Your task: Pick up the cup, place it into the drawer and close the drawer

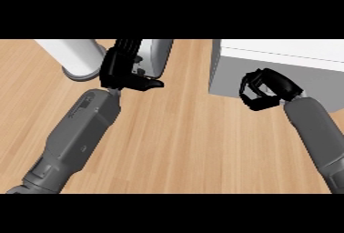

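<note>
No readable text, labels, brand names, numbers or signs appear anywhere in the head view. The surfaces that show are all plain and unmarked.

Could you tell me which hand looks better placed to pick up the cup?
Probably the left hand: its fingers already reach up beside the grey cup at the top. The right hand is curled in front of the white drawer unit, away from the cup.
</note>
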You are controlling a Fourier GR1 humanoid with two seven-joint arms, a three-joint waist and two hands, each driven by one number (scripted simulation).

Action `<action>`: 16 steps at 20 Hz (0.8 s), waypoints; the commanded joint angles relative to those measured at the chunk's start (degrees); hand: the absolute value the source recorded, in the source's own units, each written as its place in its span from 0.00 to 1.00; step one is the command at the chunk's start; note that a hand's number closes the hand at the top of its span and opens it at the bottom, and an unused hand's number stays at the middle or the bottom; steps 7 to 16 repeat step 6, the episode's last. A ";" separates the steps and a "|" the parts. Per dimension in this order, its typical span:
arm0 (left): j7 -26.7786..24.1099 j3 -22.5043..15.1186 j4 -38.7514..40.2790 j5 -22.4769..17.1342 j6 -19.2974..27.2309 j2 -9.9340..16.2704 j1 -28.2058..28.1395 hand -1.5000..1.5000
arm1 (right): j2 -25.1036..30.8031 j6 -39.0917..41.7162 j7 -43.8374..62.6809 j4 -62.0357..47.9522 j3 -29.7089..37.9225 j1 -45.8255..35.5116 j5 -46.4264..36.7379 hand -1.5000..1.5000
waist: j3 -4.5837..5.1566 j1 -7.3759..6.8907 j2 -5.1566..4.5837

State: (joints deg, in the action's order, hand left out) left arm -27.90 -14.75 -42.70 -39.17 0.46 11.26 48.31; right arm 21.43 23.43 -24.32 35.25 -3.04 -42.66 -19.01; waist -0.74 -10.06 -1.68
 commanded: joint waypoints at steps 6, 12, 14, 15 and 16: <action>0.29 -0.29 -1.40 -0.42 -2.04 0.55 -1.87 0.00 | 7.09 -4.15 5.34 -0.61 6.04 -9.21 1.44 1.00 | 0.57 -2.86 -1.27; 0.29 -0.29 -1.40 -0.42 -2.04 0.55 -1.87 0.00 | 7.09 -4.15 5.34 -0.61 6.04 -9.21 1.44 1.00 | 0.57 -2.86 -1.27; 0.29 -0.29 -1.40 -0.42 -2.04 0.55 -1.87 0.00 | 7.09 -4.15 5.34 -0.61 6.04 -9.21 1.44 1.00 | 0.57 -2.86 -1.27; 0.29 -0.29 -1.40 -0.42 -2.04 0.55 -1.87 0.00 | 7.09 -4.15 5.34 -0.61 6.04 -9.21 1.44 1.00 | 0.57 -2.86 -1.27; 0.29 -0.29 -1.40 -0.42 -2.04 0.55 -1.87 0.00 | 7.09 -4.15 5.34 -0.61 6.04 -9.21 1.44 1.00 | 0.57 -2.86 -1.27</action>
